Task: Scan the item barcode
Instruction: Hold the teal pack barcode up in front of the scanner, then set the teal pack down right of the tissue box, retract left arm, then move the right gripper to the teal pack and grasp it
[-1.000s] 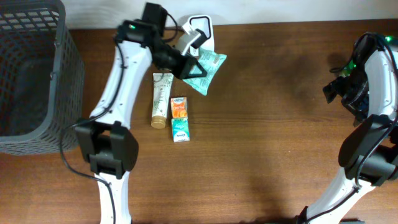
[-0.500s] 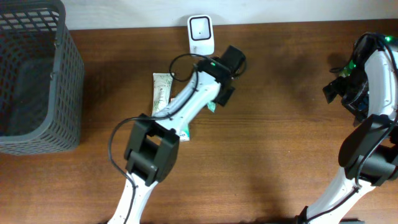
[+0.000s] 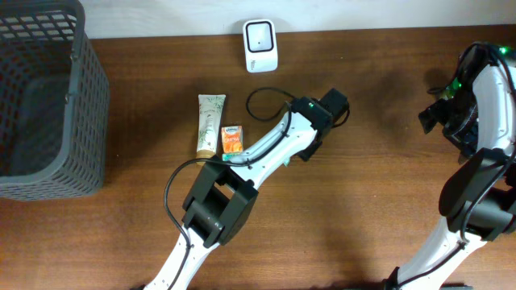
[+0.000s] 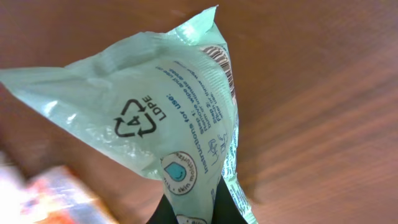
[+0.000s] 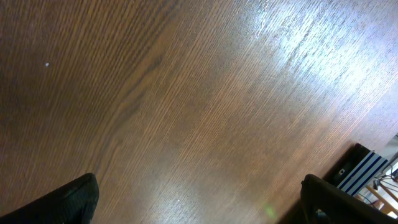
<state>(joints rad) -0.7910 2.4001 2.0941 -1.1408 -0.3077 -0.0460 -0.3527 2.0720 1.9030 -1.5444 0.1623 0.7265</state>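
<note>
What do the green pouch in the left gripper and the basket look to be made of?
Green pouch: thin soft plastic film, slightly glossy; it crinkles, has a crimped seal, and carries an LDPE 4 recycling mark. Basket: likely rigid dark grey plastic with an open mesh wall, matte; coated wire cannot be ruled out.

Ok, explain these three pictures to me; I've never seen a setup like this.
Two white robot arms work at a wooden table. One picture looks down from above; the other two come from cameras on each wrist. On the table lie a scanner, a cream tube, an orange carton, and a dark basket at the left edge. The left hand is shut on a pale green pouch, its barcode visible near one edge. The right hand is open, holding nothing, over bare wood.
</note>
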